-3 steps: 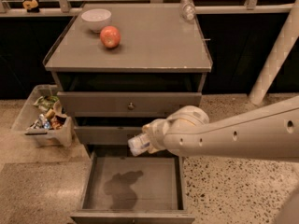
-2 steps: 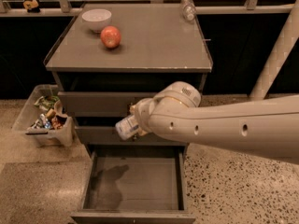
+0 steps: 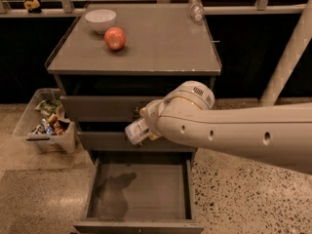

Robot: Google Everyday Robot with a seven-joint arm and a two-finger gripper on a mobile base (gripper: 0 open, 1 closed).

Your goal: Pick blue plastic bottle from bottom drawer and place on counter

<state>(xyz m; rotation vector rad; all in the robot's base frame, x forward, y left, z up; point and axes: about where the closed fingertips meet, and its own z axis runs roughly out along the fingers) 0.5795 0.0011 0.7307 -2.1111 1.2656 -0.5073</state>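
Note:
The blue plastic bottle [image 3: 136, 131], clear with a pale blue-white label, hangs in the air in front of the middle drawer's face. My gripper [image 3: 145, 126] is shut on it at the end of the white arm that reaches in from the right; the wrist hides most of the fingers. The bottom drawer [image 3: 139, 189] is pulled out below the bottle and holds nothing, only the arm's shadow. The counter [image 3: 156, 48] is the grey top of the cabinet, well above the bottle.
On the counter stand a white bowl [image 3: 100, 20], a red apple [image 3: 115, 38] and a clear ribbed bottle [image 3: 196, 8] at the back right. A plastic bin [image 3: 45, 127] of snack packets sits on the floor at left. A white pillar [image 3: 287, 57] slants at right.
My gripper has risen with the bottle from just above the open bottom drawer to the height of the middle drawer, shifting slightly left. The drawer stays open.

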